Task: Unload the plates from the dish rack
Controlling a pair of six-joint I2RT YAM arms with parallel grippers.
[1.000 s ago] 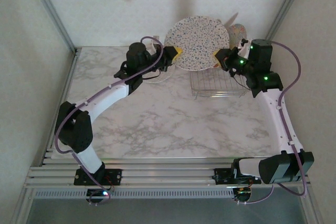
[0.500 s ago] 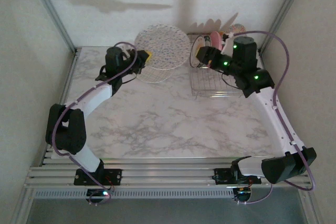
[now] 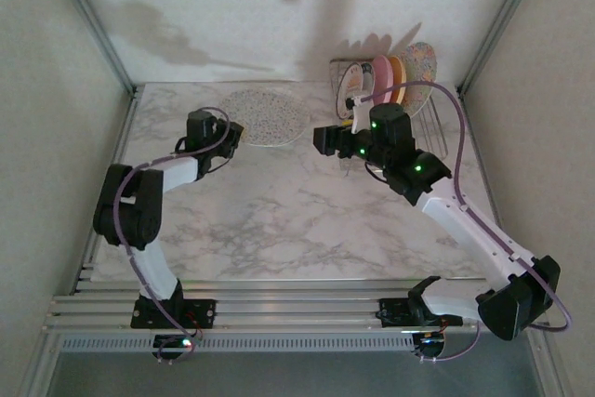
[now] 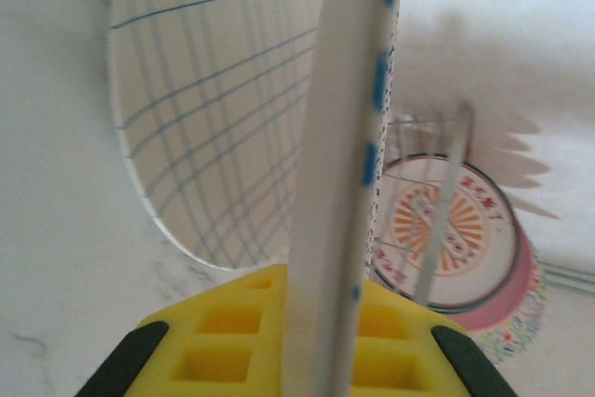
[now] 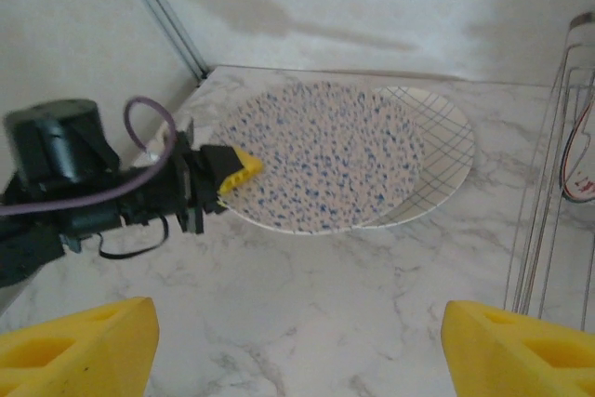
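**Speckled plate held left of the dish rack**

The left fingers pinched the rim of a speckled plate. It lay over a grid-lined plate on the desk, left of the dish rack. The right fingers stood spread and empty just left of the rack. Other plates stood on edge inside it.

Left gripper pinches speckled plate at its rim; plate lies nearly flat, just ahead of the jaws. Right gripper empty. Dish rack behind its jaws, plates upright inside.
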